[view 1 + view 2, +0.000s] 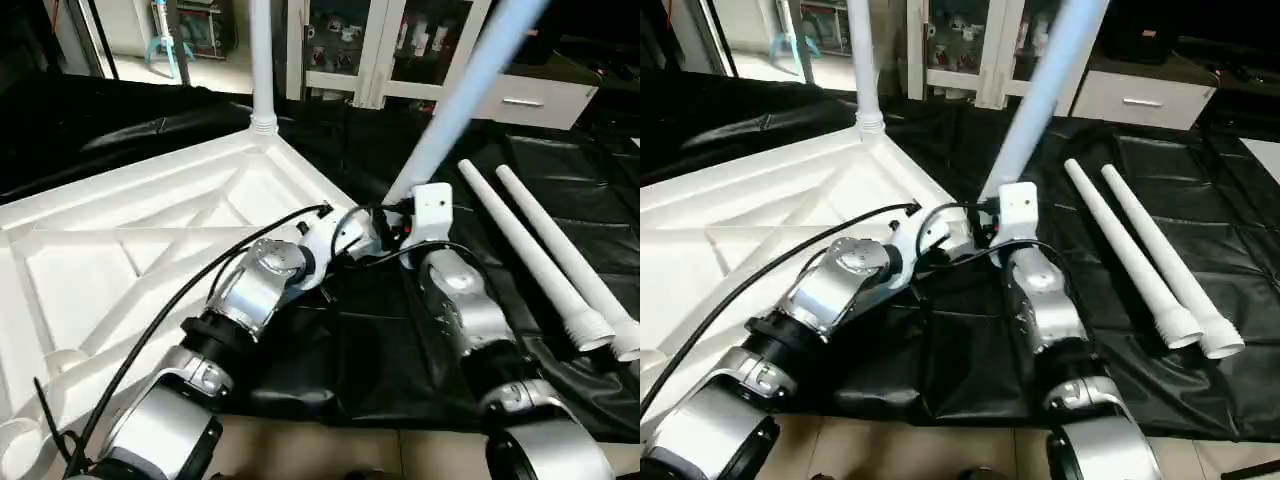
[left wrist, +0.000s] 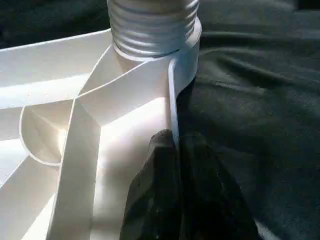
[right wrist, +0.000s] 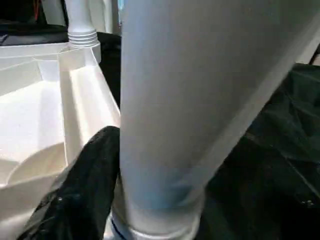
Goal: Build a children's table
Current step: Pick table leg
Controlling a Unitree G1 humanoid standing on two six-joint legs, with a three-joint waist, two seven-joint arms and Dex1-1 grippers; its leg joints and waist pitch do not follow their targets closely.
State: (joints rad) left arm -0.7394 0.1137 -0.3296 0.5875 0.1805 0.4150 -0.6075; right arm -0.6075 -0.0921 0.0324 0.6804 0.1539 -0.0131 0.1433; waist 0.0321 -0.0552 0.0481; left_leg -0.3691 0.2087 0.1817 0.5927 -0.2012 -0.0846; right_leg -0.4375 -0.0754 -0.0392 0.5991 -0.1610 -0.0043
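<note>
The children's table top [image 1: 150, 250] lies upside down on a black sheet, with its ribbed X-braced underside facing up. One white leg [image 1: 262, 60] stands upright in the far corner socket. A second leg [image 1: 470, 90] leans to the right from the near right corner, and its threaded collar [image 2: 150, 30] sits in that socket. My left gripper [image 2: 172, 150] is shut on the table top's thin rim just below that corner. My right gripper [image 1: 395, 212] is at the foot of the leaning leg [image 3: 190, 100], which passes close in front of the right wrist camera.
Two loose white legs [image 1: 540, 260] lie side by side on the black sheet [image 1: 380, 360] to the right of my right arm. A white cabinet with glass doors [image 1: 350, 50] and a drawer unit [image 1: 540, 95] stand at the back. A black cable [image 1: 180, 300] runs along my left forearm.
</note>
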